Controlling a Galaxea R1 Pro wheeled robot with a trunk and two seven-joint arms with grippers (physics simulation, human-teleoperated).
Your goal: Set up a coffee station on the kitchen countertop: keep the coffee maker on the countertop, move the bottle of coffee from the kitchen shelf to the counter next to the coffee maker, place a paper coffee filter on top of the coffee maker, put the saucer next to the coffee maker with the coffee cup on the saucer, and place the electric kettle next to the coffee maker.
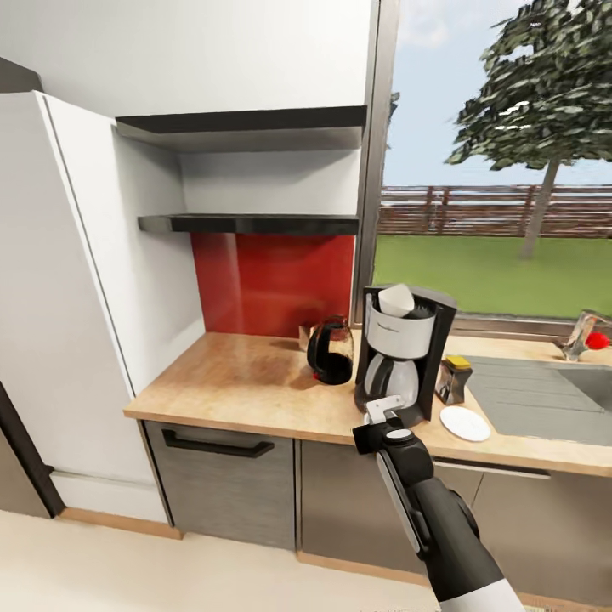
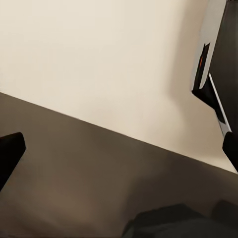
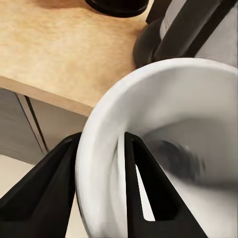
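- Right tool [image 1: 384, 410] grips the coffee cup [image 3: 163, 144] by its rim, one finger [image 3: 136, 183] inside the cup, the other outside; cup hangs at the counter [image 1: 246, 382] front edge, just before the coffee maker [image 1: 401, 348].
- Paper coffee filter [image 1: 396, 299] sits on top of the coffee maker.
- Electric kettle [image 1: 331, 350] just beside the maker at its 9 o'clock.
- Bottle of coffee [image 1: 455, 378] at the maker's 3 o'clock; saucer [image 1: 465, 422] at 4 o'clock, bare.
- Kitchen shelf [image 1: 251, 223] above the red panel.
- Left tool: dark fingertip [image 2: 9, 153] at left wrist view's edge, over floor; spread cannot be told.
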